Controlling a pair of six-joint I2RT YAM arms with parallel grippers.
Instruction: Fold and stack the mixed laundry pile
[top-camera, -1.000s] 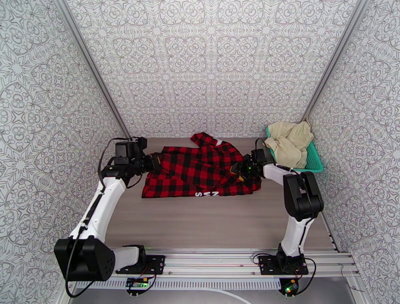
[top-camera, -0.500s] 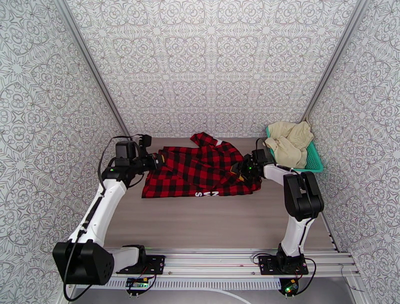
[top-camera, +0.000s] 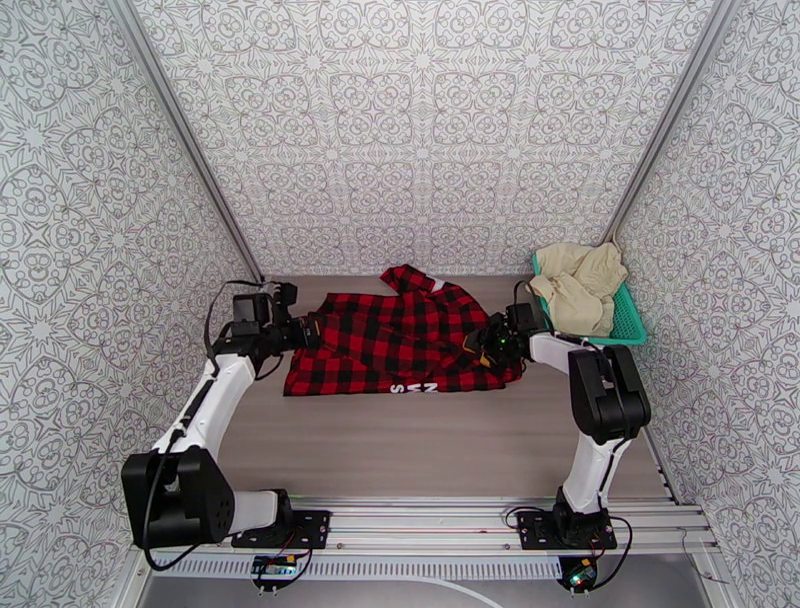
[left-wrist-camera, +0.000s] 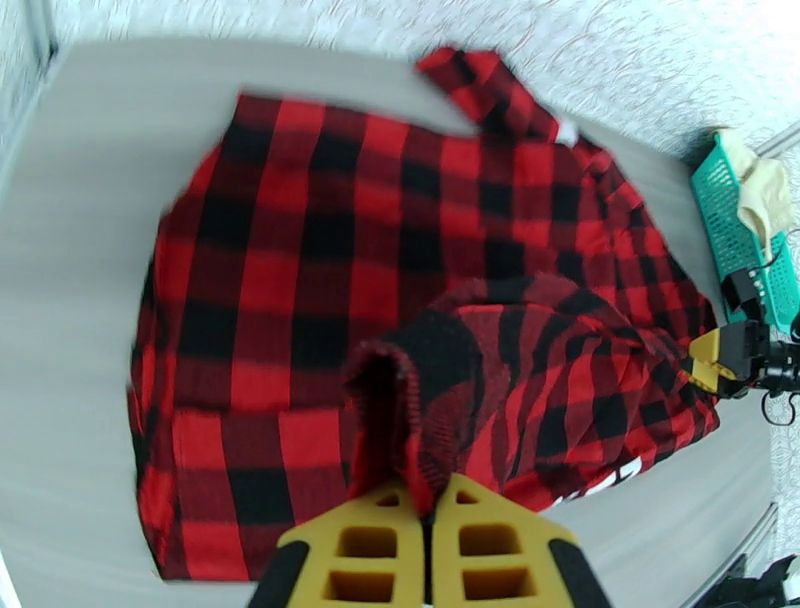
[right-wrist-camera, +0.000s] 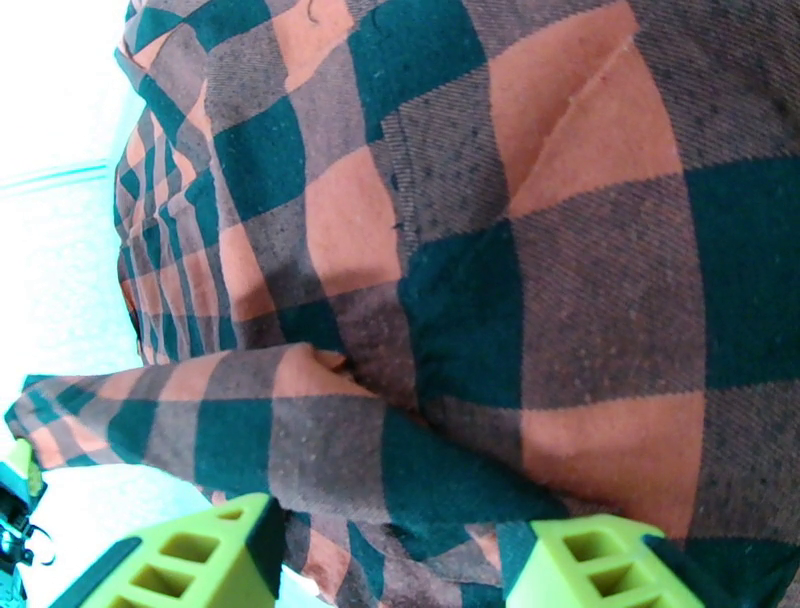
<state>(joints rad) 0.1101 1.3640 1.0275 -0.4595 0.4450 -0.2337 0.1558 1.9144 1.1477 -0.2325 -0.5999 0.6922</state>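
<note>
My left gripper (left-wrist-camera: 430, 497) is pinched tight on a raised fold of the flannel shirt (left-wrist-camera: 330, 250); the rest lies spread flat ahead of those fingers; my right gripper (right-wrist-camera: 400, 525) is at the shirt's opposite edge, fingers apart, plaid bunched across the gap; cream cloth pieces (top-camera: 578, 280) sit heaped in the teal basket (top-camera: 630, 325) just behind it.

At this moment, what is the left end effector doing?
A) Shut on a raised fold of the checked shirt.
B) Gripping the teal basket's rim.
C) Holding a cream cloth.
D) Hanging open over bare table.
A: the left wrist view shows the left end effector with its fingers pressed together on a pinched-up fold of the checked shirt; the cream cloths lie in the teal basket.
</note>
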